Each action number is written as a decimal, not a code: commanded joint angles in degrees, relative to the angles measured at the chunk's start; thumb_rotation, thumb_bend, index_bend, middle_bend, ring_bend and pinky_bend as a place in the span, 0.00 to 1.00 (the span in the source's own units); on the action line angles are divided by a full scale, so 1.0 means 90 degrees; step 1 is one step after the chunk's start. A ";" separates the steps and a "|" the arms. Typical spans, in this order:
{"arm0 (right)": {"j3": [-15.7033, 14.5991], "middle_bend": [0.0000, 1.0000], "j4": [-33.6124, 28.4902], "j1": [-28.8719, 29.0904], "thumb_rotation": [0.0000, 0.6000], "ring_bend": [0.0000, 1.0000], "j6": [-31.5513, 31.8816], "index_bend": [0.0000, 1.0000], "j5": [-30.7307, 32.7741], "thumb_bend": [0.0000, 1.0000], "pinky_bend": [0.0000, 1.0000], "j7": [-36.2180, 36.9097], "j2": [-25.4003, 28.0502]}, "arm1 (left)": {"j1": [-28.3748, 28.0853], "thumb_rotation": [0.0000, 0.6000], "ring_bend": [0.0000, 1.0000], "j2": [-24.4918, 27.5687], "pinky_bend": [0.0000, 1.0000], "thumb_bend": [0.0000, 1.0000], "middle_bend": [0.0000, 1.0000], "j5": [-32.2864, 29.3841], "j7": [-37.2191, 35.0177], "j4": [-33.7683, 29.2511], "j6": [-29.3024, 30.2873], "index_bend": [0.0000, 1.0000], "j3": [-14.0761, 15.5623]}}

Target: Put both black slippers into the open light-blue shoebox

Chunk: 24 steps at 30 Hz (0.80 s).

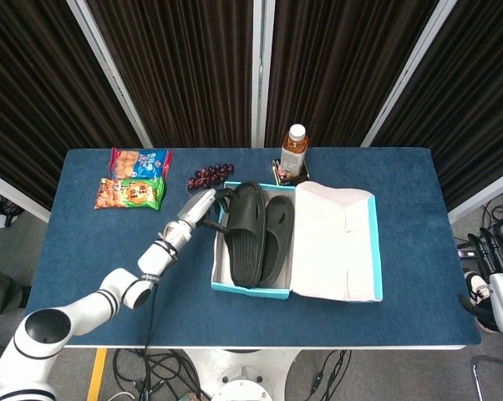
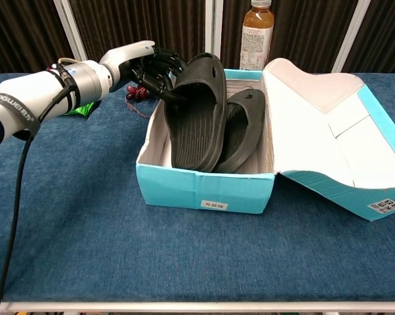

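Note:
The open light-blue shoebox (image 1: 250, 290) (image 2: 204, 191) stands mid-table, its lid (image 1: 335, 242) (image 2: 329, 138) folded out to the right. Two black slippers lie inside it. The left slipper (image 1: 245, 234) (image 2: 197, 118) leans with its far end raised over the box's back-left corner. There my left hand (image 1: 206, 202) (image 2: 148, 69) grips its rim with curled fingers. The other slipper (image 1: 276, 232) (image 2: 245, 128) rests beside it against the right wall. My right hand (image 1: 491, 251) hangs off the table at the far right, fingers apart and holding nothing.
A tea bottle (image 1: 294, 150) (image 2: 257, 33) stands just behind the box. Dark grapes (image 1: 210, 175) (image 2: 136, 96) lie behind my left hand. Two snack packs (image 1: 139, 160) (image 1: 130, 194) sit at the back left, and the green one (image 2: 79, 108) shows under my forearm.

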 commanded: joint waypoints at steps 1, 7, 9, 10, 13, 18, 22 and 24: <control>0.0000 0.00 -0.0003 0.0007 1.00 0.00 -0.0010 0.00 -0.0008 0.04 0.00 0.0004 0.0005 | 0.0024 1.00 0.13 0.0173 0.34 0.00 0.34 -0.0128 0.0692 -0.0289 -0.0170 0.42 0.0057; -0.0014 0.00 0.0012 0.0002 1.00 0.00 -0.0009 0.00 -0.0039 0.05 0.00 0.0036 0.0009 | 0.0101 1.00 0.00 0.0457 0.22 0.00 0.10 -0.0368 0.1934 -0.0779 -0.0136 0.18 0.0031; -0.0018 0.00 0.0022 -0.0003 1.00 0.00 -0.0002 0.00 -0.0049 0.05 0.00 0.0057 0.0013 | 0.0158 1.00 0.00 0.0589 0.21 0.00 0.08 -0.0436 0.2329 -0.0986 -0.0076 0.15 0.0035; -0.0020 0.00 0.0028 -0.0006 1.00 0.00 0.0001 0.00 -0.0054 0.05 0.00 0.0068 0.0014 | 0.0178 1.00 0.00 0.0655 0.20 0.00 0.06 -0.0462 0.2500 -0.1078 -0.0059 0.14 0.0040; -0.0032 0.00 0.0056 -0.0014 1.00 0.00 0.0010 0.00 -0.0081 0.05 0.00 0.0114 0.0016 | 0.0278 1.00 0.00 0.0870 0.19 0.00 0.04 -0.0532 0.2961 -0.1412 0.0139 0.12 0.0009; -0.0042 0.00 0.0109 -0.0031 1.00 0.00 0.0031 0.00 -0.0102 0.05 0.00 0.0189 0.0021 | 0.0450 1.00 0.00 0.1486 0.18 0.00 0.04 -0.0418 0.3491 -0.2153 0.0455 0.11 0.0040; -0.0038 0.00 0.0128 -0.0021 1.00 0.00 0.0020 0.00 -0.0109 0.05 0.00 0.0210 0.0015 | 0.0476 1.00 0.00 0.2078 0.17 0.03 0.06 -0.0309 0.3641 -0.2893 0.0466 0.16 0.0022; -0.0035 0.00 0.0130 -0.0007 1.00 0.00 0.0008 0.00 -0.0121 0.05 0.00 0.0213 0.0004 | 0.0405 1.00 0.00 0.2276 0.17 0.09 0.09 -0.0300 0.3666 -0.3162 0.0313 0.20 0.0005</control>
